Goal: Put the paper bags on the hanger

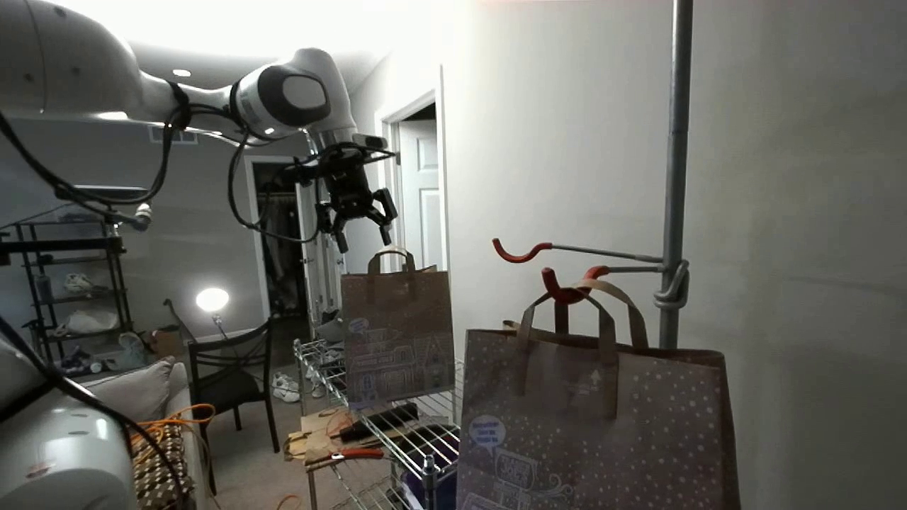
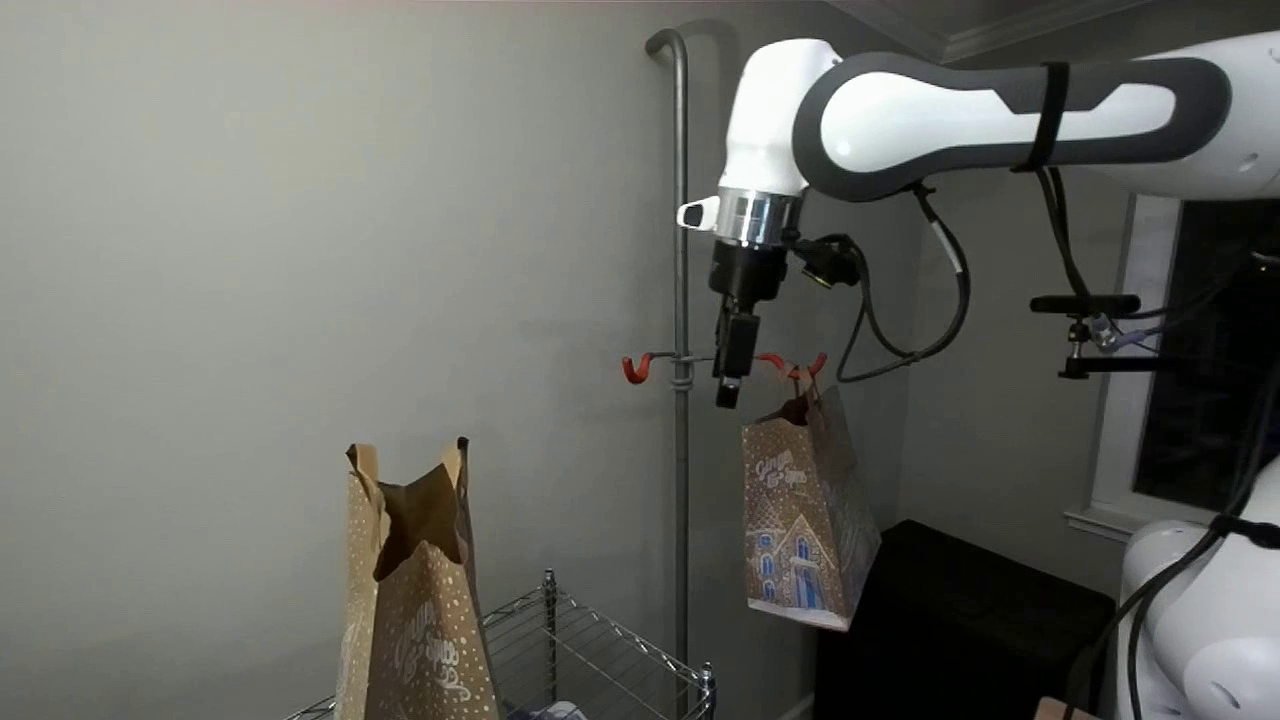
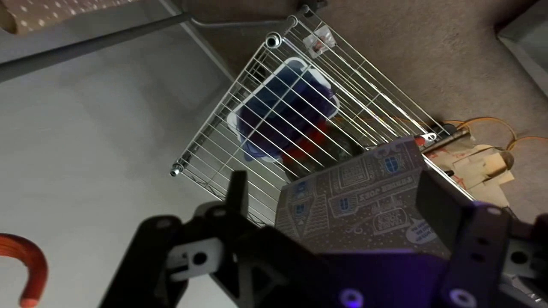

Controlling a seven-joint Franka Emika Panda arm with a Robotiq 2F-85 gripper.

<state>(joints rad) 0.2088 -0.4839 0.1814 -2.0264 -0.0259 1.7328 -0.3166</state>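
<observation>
One brown paper bag (image 1: 602, 439) hangs by its handles from a red prong of the hanger (image 1: 567, 292); that bag (image 2: 800, 520) shows in both exterior views. A free red prong (image 2: 637, 370) juts from the pole's opposite side. The second paper bag (image 2: 420, 610) stands upright on the wire rack, its loop handles (image 1: 392, 261) raised. My gripper (image 1: 364, 239) is open and higher than this bag, well to its side in an exterior view (image 2: 727, 395). In the wrist view the standing bag (image 3: 351, 201) appears beyond the spread fingers (image 3: 238, 192), untouched. A red prong (image 3: 36, 267) shows at lower left.
A grey pole (image 1: 677, 142) carries the prongs beside the wall. The wire rack (image 2: 600, 650) has a white-rimmed bin (image 3: 282, 107) with dark contents below its top shelf. A red-handled tool (image 1: 358, 453) lies low nearby. A black box (image 2: 960, 620) stands behind the hanging bag.
</observation>
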